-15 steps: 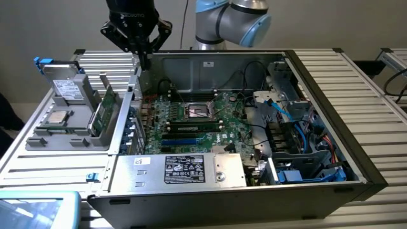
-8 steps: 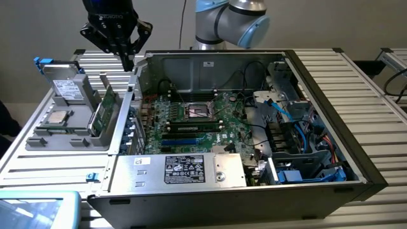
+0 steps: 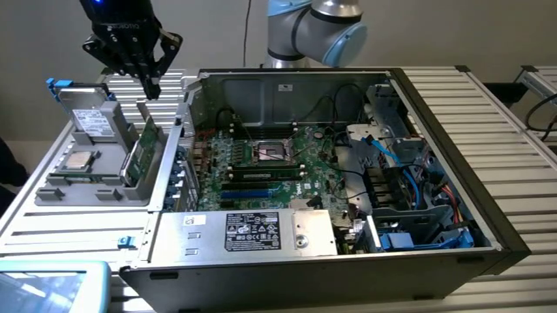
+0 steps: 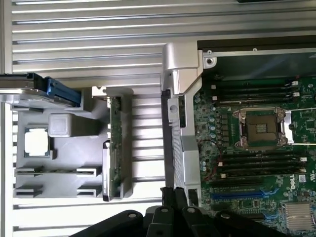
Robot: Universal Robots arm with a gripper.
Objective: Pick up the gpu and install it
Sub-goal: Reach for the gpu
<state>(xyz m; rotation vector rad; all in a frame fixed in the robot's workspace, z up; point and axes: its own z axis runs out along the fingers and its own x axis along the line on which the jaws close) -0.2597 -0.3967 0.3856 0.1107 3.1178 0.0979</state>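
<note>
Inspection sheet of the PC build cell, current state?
Surface: ribbed metal table, grey parts holder on it.
Job's things: gpu on edge in the holder, ungripped; open PC case, motherboard exposed.
Clutter: hard drive and processor chip in the holder.
Grippers: gripper shut, empty, hovering over the holder near the gpu.
Cables: blue and black leads inside the case.
Surroundings: pale blue object at the exterior view's lower left.
</note>
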